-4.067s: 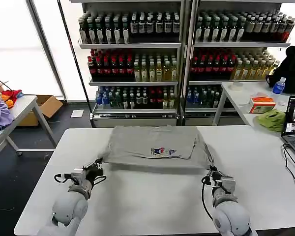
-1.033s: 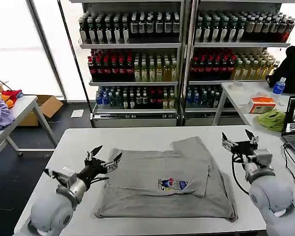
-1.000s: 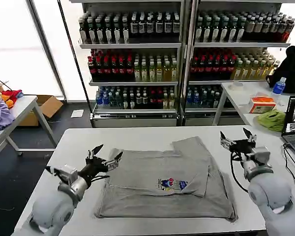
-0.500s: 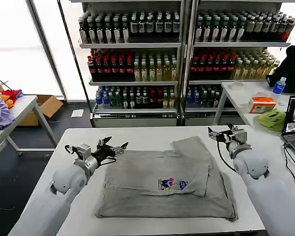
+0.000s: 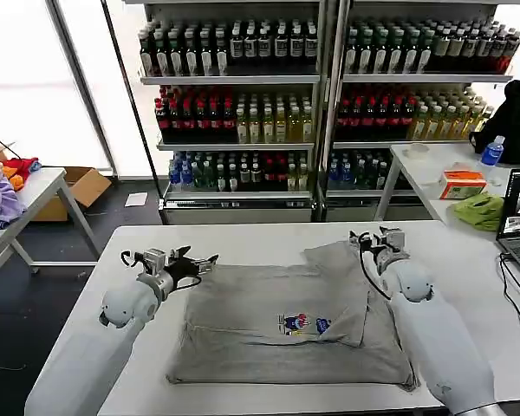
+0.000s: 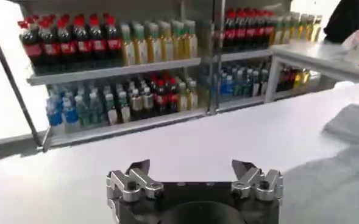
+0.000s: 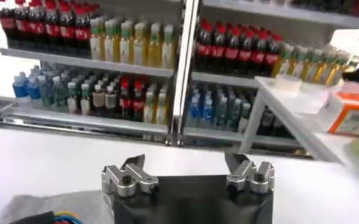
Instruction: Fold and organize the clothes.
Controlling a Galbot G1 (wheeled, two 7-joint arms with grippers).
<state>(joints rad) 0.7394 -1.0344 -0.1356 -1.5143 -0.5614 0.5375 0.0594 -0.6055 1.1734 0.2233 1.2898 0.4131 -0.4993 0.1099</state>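
On the white desk (image 5: pixel 243 238) a grey T-shirt (image 5: pixel 286 325) is spread flat, its chest print (image 5: pixel 302 324) facing up and a folded flap laid across its right half. Taken from that print, the left hand (image 5: pixel 193 263) is held beyond the shirt's far left corner, and the right hand (image 5: pixel 370 240) is held beyond the far right corner, just over the raised edge of the flap. Both hands are seen with fingers spread wide and nothing gripped; the wrist views show the left fingers (image 6: pixel 129 181) and the right fingers (image 7: pixel 125 176) parted over bare desk, with grey cloth at the frame edge.

The shirt's longer axis is judged to run from left to right across the desk, and the cloth lies nearer the robot than either hand. The far hem corners are about equally close to each hand, the right one perhaps slightly closer. A paired grasp at those far corners is judged likely, so that the far edge can be drawn toward the near edge.
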